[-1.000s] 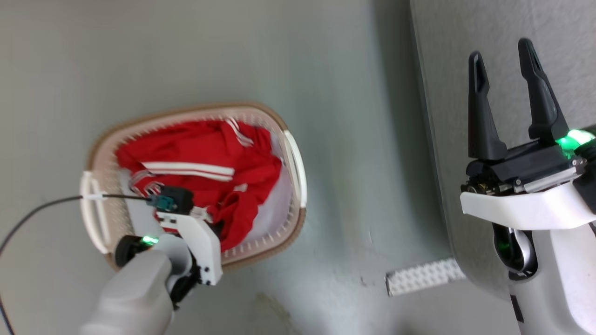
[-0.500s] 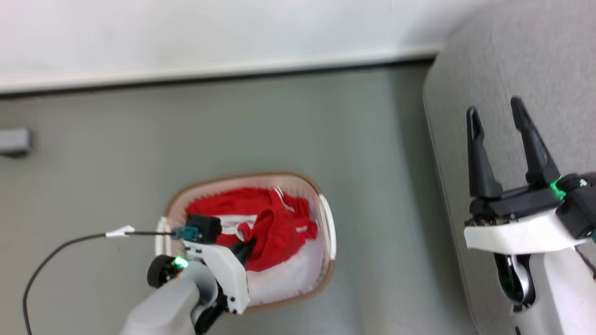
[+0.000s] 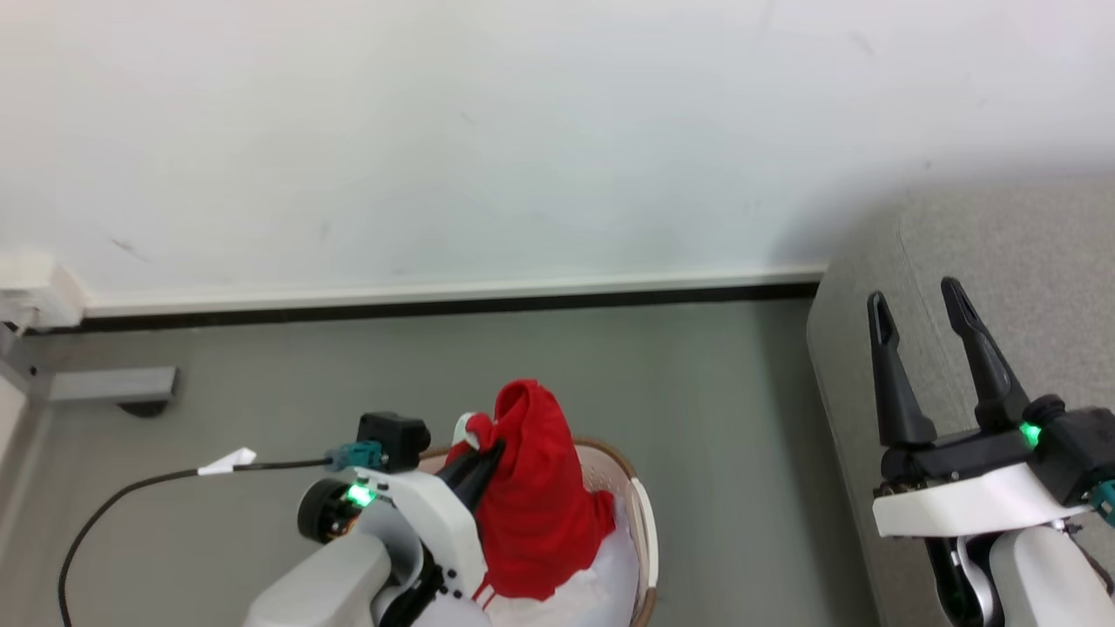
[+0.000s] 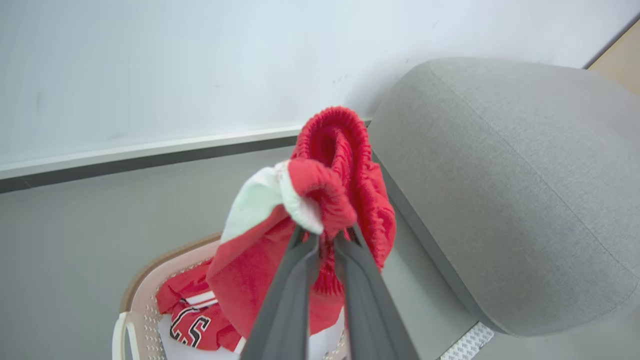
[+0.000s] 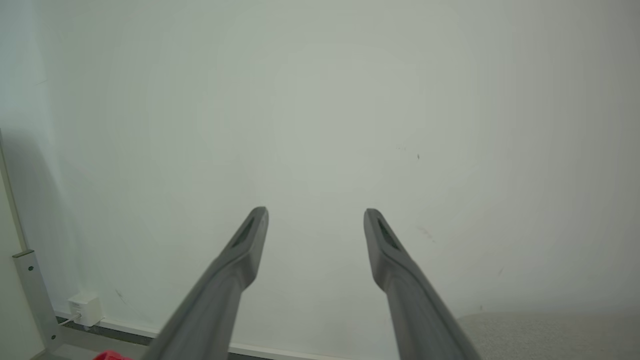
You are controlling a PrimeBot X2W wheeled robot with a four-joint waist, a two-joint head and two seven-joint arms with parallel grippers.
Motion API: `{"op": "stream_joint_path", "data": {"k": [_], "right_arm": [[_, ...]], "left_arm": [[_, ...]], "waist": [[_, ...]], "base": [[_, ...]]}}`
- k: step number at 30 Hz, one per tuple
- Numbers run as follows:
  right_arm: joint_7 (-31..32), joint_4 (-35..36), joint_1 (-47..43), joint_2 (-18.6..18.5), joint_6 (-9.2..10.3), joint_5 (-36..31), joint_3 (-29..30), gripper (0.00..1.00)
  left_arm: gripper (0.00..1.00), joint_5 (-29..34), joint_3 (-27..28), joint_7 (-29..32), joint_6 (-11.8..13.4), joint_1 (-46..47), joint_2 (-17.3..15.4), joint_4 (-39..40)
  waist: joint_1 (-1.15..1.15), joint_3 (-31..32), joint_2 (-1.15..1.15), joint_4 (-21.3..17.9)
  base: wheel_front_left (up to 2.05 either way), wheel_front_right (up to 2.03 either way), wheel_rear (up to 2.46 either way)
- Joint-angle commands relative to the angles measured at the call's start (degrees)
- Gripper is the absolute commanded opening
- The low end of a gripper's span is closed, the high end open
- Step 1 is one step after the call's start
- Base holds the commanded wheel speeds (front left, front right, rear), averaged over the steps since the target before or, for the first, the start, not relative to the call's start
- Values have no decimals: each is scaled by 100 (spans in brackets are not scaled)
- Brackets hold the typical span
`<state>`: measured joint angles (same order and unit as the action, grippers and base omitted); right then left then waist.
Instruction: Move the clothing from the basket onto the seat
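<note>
My left gripper (image 3: 495,448) is shut on a bunched red garment (image 3: 533,496) with a white panel, which hangs above the cream basket (image 3: 643,522). In the left wrist view the closed fingers (image 4: 300,280) pinch the red clothing (image 4: 345,170) near its top fold. Below it another red garment with black-and-white lettering (image 4: 190,325) lies in the basket (image 4: 150,272). The light-grey seat (image 4: 500,175) stands just to the right. My right gripper (image 3: 915,300) is open and holds nothing, up in front of the seat (image 3: 1010,244). Its spread fingers (image 5: 240,260) face the wall.
A white wall with a dark skirting line (image 3: 435,306) runs behind the grey floor. A grey bracket (image 3: 113,383) and a wall socket (image 5: 84,304) sit at the left. A black cable (image 3: 131,488) trails from my left wrist. A white ribbed strip (image 4: 467,342) lies under the seat's edge.
The left gripper has risen with the red garment, pulling it up out of the basket. The head camera has tilted upward, bringing the wall into view. The right gripper stays open.
</note>
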<state>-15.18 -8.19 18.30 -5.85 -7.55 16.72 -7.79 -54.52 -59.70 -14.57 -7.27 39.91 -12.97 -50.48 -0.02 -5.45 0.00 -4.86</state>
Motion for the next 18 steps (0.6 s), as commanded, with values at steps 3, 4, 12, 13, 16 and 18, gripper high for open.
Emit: {"op": "stream_joint_path", "data": {"k": [3, 4, 12, 13, 16, 18], "right_arm": [[5, -50, -198, -37, 12, 48, -17, 100], [5, -62, -238, -29, 12, 50, -29, 100], [5, -141, -431, 75, 12, 188, -204, 100], [5, -146, -460, 90, 12, 197, -221, 100], [5, -178, -503, 125, 12, 236, -284, 100], [5, -199, -541, 135, 12, 239, -372, 100]], "left_arm": [[0, 132, 171, -61, 94, 73, -83, 299], [0, 174, 245, -67, 135, 71, -127, 435], [0, 702, 1099, -62, 609, -165, -582, 2082], [0, 754, 1188, -62, 657, -200, -630, 2280], [0, 901, 1309, -62, 796, -285, -780, 2781], [0, 959, 1350, -62, 862, -276, -866, 3052]], "waist": [[2, 287, 0, 112], [2, 329, 0, 115], [2, 527, 0, 73], [2, 539, 0, 70], [2, 566, 0, 73], [2, 577, 0, 77]], "base": [[0, 0, 0], [0, 0, 0], [0, 0, 0], [0, 0, 0], [0, 0, 0], [0, 0, 0]]}}
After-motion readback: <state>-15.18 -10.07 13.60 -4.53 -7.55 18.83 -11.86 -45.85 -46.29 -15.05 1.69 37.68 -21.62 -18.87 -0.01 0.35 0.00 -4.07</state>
